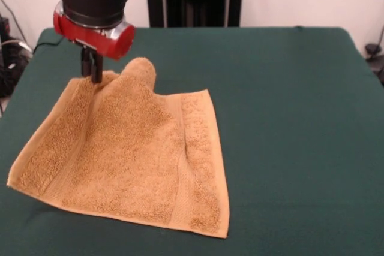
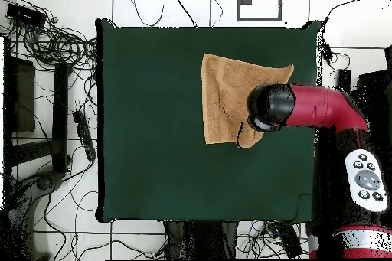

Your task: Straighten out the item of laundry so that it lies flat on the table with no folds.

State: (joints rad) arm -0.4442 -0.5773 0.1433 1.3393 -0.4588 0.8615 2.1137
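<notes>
Nearest, the orange-tan towel (image 1: pixel 129 160) is lying mostly spread on the green table (image 1: pixel 288 118), left of centre in the front view. Further back, its far corner is curling upward in a fold. There the gripper (image 1: pixel 93 71) is pinching that raised edge, fingers pressed together on the cloth.

No readable text — no labels, no numbers

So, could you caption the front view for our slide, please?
Sawyer gripper lifting a towel corner off the table.
</notes>
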